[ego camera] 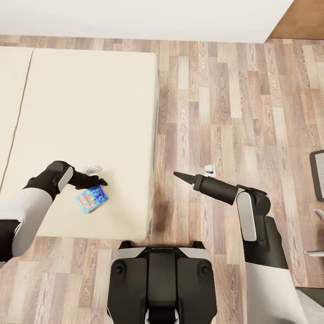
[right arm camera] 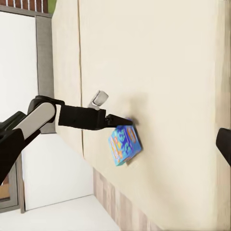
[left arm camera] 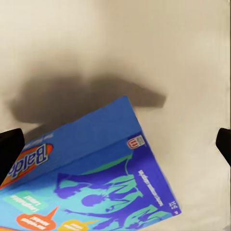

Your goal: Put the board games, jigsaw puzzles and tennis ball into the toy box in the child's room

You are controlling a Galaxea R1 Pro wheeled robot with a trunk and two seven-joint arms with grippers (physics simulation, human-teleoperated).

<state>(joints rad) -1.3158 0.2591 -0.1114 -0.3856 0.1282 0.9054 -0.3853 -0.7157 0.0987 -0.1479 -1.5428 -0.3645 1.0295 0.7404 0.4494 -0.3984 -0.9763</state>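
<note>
A blue board game (ego camera: pixel 92 199) with purple and teal cartoon print lies near the front edge of the cream bed (ego camera: pixel 90 112). My left gripper (ego camera: pixel 102 182) hovers over its far edge. In the left wrist view the box (left arm camera: pixel 96 178) sits tilted between widely spread fingers (left arm camera: pixel 10 147), so that gripper is open. The right wrist view shows the left gripper (right arm camera: pixel 122 119) tip right at the top of the game (right arm camera: pixel 125 144); whether it touches the box is unclear. My right gripper (ego camera: pixel 176 173) hangs over the floor beside the bed, open and empty, pointing at the bed.
Wood-plank floor (ego camera: pixel 234 112) stretches right of the bed up to a white wall (ego camera: pixel 135 18). A dark-framed grey object (ego camera: pixel 317 174) stands at the right edge. My base (ego camera: pixel 162 279) stands close to the bed's front corner.
</note>
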